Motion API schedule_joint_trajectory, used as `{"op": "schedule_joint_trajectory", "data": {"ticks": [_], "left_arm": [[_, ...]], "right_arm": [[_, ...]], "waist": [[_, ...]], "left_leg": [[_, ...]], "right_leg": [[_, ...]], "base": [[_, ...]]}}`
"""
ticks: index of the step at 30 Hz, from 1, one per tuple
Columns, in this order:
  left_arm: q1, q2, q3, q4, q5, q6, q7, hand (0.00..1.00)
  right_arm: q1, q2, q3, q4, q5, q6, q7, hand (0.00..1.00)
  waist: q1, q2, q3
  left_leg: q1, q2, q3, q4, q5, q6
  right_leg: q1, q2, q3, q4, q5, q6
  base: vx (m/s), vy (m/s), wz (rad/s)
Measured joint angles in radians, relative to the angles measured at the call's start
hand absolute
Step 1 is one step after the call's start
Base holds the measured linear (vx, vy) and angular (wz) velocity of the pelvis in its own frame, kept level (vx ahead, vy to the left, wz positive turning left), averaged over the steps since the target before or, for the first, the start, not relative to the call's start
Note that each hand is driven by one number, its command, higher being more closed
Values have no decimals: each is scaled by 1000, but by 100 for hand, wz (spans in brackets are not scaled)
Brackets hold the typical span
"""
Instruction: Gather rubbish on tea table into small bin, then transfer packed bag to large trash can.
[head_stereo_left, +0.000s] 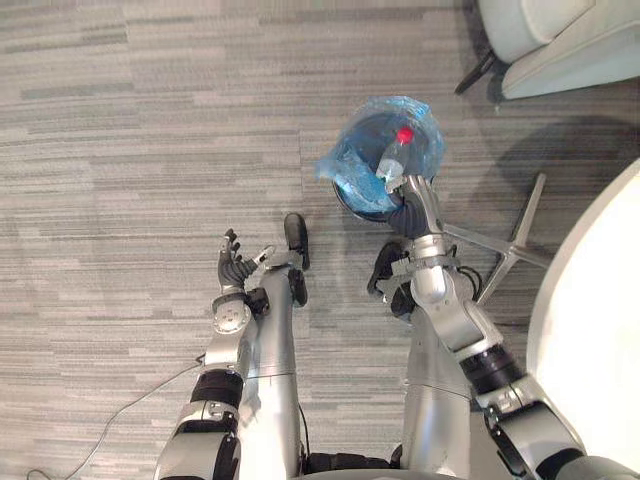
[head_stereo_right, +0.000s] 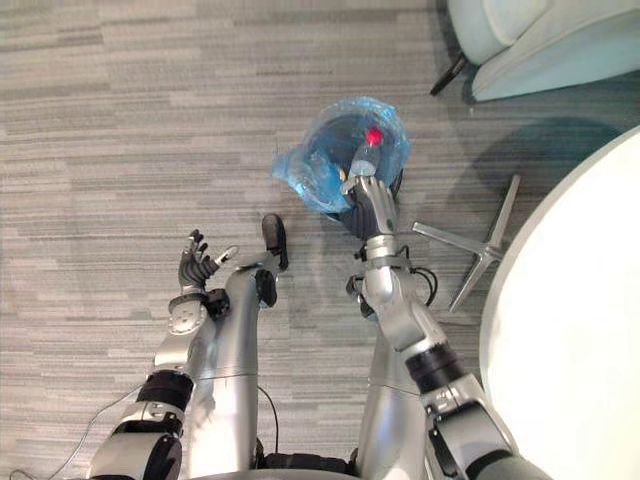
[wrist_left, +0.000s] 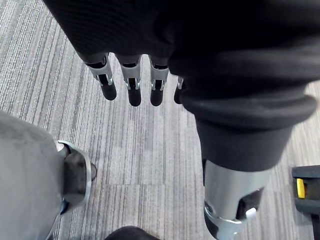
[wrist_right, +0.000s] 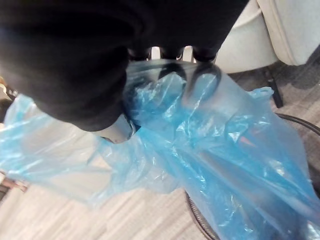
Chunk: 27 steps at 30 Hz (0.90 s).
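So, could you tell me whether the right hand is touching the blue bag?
Touching: in the right wrist view the right hand curls its fingers into the blue bag, film bunched around them.

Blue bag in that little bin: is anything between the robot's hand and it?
Nothing visible does. The right hand is right against the blue bag at the small bin's near rim. The left hand hovers apart, open, over the floor.
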Motion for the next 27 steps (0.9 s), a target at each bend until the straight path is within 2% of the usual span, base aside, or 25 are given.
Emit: {"op": "schedule_joint_trajectory", "data": {"ticks": [4,6,9,11,12,15,19,21,22,24,27], "left_arm": [[95,-20,-22,-1,9,8,-2,0],[155,-27,-30,-1,13,12,-3,0],[228,-28,-55,-1,32,18,-4,0],[266,-28,-65,-1,40,18,-6,0],[293,-22,-89,-1,43,18,-8,0],[333,4,-124,16,60,17,-31,0],[337,37,-146,31,80,17,-53,0],[352,65,-148,29,88,16,-70,0],[356,71,-148,28,91,16,-72,0],[389,94,-148,-7,99,14,-74,0],[416,109,-147,-62,99,5,-83,0]], "right_arm": [[129,26,2,-125,12,-16,2,100],[199,33,4,-178,33,-33,5,100],[283,36,12,-252,49,-56,22,100],[311,37,21,-256,52,-77,33,100],[334,37,22,-256,72,-90,52,100],[356,32,18,-240,92,-110,88,100],[352,2,-3,-225,127,-115,131,100],[342,-14,-7,-190,150,-116,158,100],[343,-17,-8,-186,158,-116,165,100],[344,-34,-16,-179,190,-121,194,100],[344,-64,-23,-179,226,-140,218,100]], "waist": [[-4,-10,-24],[-18,-12,-63],[-20,-18,-128],[-20,-20,-165],[-19,-25,-192],[-23,-26,-245],[-32,-28,-260],[-46,-28,-276],[-47,-27,-281],[-50,-26,-330],[-49,-25,-357]], "left_leg": [[176,10,23,-74,-8,-6],[260,6,30,-120,-9,-6],[379,-9,46,-193,-10,-8],[453,-17,58,-249,-6,-14],[518,-28,69,-307,6,-30],[603,-45,74,-412,35,-41],[704,-60,75,-540,95,-33],[778,-64,75,-620,123,-35],[798,-66,77,-637,127,-36],[852,-77,82,-702,143,-39],[906,-81,89,-745,147,-41]], "right_leg": [[182,11,-14,-108,12,20],[272,11,-27,-170,19,32],[384,9,-26,-240,27,44],[452,13,-27,-298,36,52],[508,14,-22,-349,60,53],[580,29,-15,-449,94,60],[676,51,-20,-577,148,52],[750,66,-20,-661,181,54],[770,68,-19,-679,187,55],[821,80,-13,-749,209,61],[871,85,-6,-794,219,65]], "base": [[34,-23,-16],[112,-32,0],[145,-46,2],[197,-51,-6],[227,-35,-11],[182,-7,-11],[180,4,-4],[172,10,-6],[148,27,-9],[125,38,-10],[92,37,-9]]}}
